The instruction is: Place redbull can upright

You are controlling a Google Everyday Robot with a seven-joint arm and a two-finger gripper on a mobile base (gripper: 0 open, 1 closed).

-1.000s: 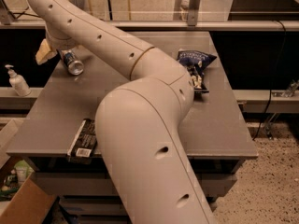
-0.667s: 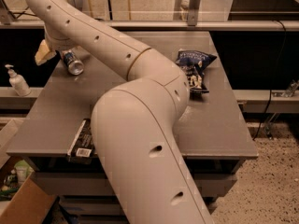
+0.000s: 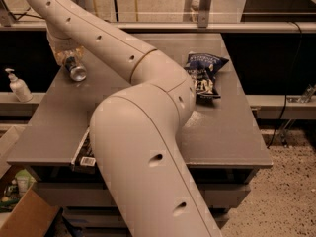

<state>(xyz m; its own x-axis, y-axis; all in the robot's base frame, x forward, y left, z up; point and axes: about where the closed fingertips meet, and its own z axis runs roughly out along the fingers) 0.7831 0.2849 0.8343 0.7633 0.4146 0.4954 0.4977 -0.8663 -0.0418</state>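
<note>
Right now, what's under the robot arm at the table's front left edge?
A dark packet with a white barcode label pokes out; the arm covers the rest. The tool is far back left, at the redbull can.

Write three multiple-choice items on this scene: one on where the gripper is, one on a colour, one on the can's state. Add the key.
1. Where is the gripper?
A. at the far left corner of the table, right by the redbull can
B. over the near right corner
C. down by the floor

2. What colour is the chip bag?
A. red
B. dark blue
C. green

3. How does the redbull can sit?
A. upright
B. tilted, a silver end toward the camera
C. crushed flat

Key:
1 A, the gripper is right above the can in that corner.
2 B, the bag is dark blue with pale print.
3 B, the can's round silver end faces the camera and its body slants.
</note>
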